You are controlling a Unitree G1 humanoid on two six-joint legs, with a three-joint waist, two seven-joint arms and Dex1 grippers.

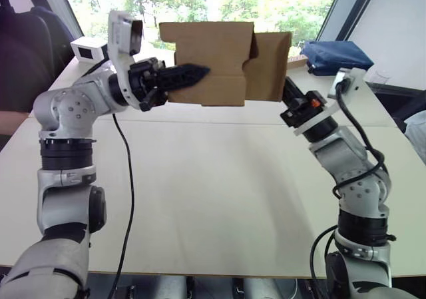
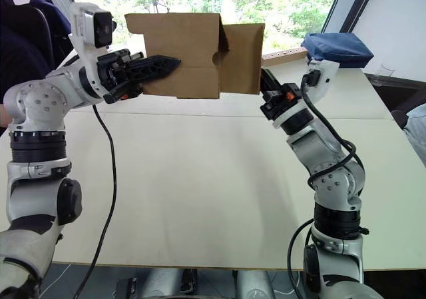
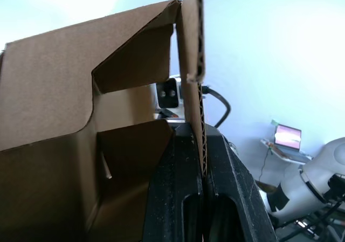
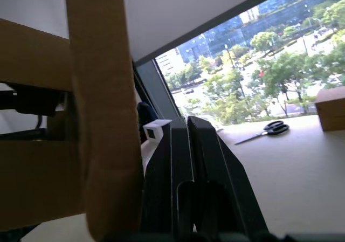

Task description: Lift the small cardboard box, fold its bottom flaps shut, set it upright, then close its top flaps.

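The small cardboard box point(image 1: 206, 62) hangs in the air above the far half of the table, held between my two arms. My left gripper point(image 1: 200, 71) is shut on one of its cardboard walls; in the left wrist view the wall's edge point(image 3: 200, 123) runs between the black fingers point(image 3: 178, 188). One flap point(image 1: 269, 66) sticks out toward my right arm, and inner flaps point(image 3: 132, 64) show bent inward. I cannot tell top flaps from bottom flaps. My right gripper point(image 2: 266, 82) is at that outer flap, its tips hidden behind it; its fingers point(image 4: 186, 145) are shut beside the cardboard edge point(image 4: 102, 118).
The pale table point(image 1: 213, 192) stretches below the box. At its far side are a small white box point(image 1: 88, 48), a blue bag point(image 1: 336, 56), scissors point(image 4: 269, 128) and another brown box point(image 4: 330, 108). A person sits at the far left point(image 1: 20, 66).
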